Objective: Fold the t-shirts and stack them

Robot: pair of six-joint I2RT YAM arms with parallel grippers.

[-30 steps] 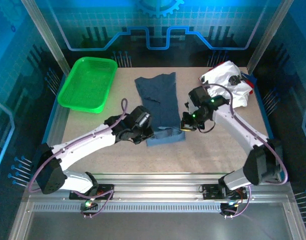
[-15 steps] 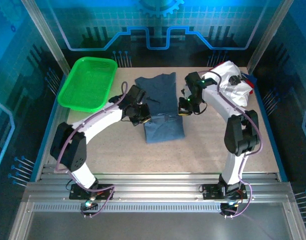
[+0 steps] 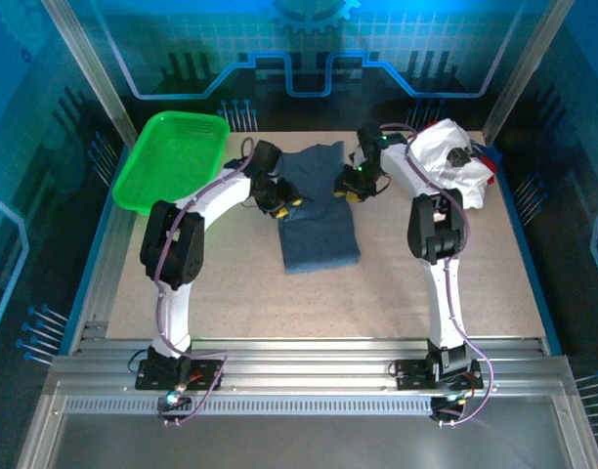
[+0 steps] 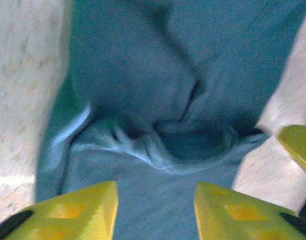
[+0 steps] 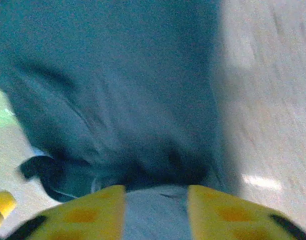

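Item: slate-blue t-shirt, mid-table, partly folded. Left gripper and right gripper: each opening above cloth at one side edge. Handling: lay each edge level, corners square, slack smoothed, then let go. White t-shirts: heaped far right.

Centre of table: dark blue shirt lying flat, near part looks doubled over into neat rectangle, far part narrower and creased. left gripper above shirt's left edge, right gripper above its right edge, both about midway up cloth. Both arms stretched far out from bases. green basket at far left corner, apart from shirt. Heap of white shirts with black and red marks at far right corner, just beside right arm.
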